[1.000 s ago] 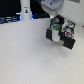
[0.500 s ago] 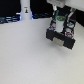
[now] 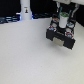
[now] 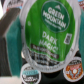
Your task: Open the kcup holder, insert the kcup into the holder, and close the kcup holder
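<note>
The kcup [image 4: 49, 35] fills the wrist view: a round white pod with a green printed lid, held between my gripper's fingers [image 4: 14, 47]. In the exterior view my gripper [image 3: 62, 22] hangs just above the kcup holder [image 3: 61, 38], a black boxy rack with a pale handle on its front, standing on the white table at the exterior view's right. A bit of green [image 3: 56, 19] shows at the gripper. Two other pods [image 4: 30, 74] [image 4: 74, 66] lie below the held kcup in the wrist view. I cannot tell how far the drawer is open.
A white bottle-like object [image 3: 25, 11] stands at the back on the exterior view's left. The white table [image 3: 25, 60] stretches in front of and to the left of the holder. A dark wall runs behind.
The gripper has shifted only slightly over the holder, still holding the kcup. The holder has not moved.
</note>
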You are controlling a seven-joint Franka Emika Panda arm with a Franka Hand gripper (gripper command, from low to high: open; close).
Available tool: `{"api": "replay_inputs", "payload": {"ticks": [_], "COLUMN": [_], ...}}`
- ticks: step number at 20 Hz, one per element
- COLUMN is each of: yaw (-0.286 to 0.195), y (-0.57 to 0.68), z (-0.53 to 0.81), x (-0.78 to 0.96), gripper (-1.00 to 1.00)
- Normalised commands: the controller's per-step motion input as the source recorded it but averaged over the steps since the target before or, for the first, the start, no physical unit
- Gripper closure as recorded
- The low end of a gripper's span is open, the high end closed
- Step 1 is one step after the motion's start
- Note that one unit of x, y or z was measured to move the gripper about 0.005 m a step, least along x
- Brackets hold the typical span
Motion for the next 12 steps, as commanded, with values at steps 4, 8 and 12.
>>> {"api": "replay_inputs", "payload": {"ticks": [4, 8, 12], "yaw": [0.136, 0.134, 0.119], "y": [0.28, 0.16, 0.04], "z": [-0.21, -0.33, -0.37], "x": [-0.6, -0.58, -0.44], "gripper": [1.0, 1.0, 1.0]}}
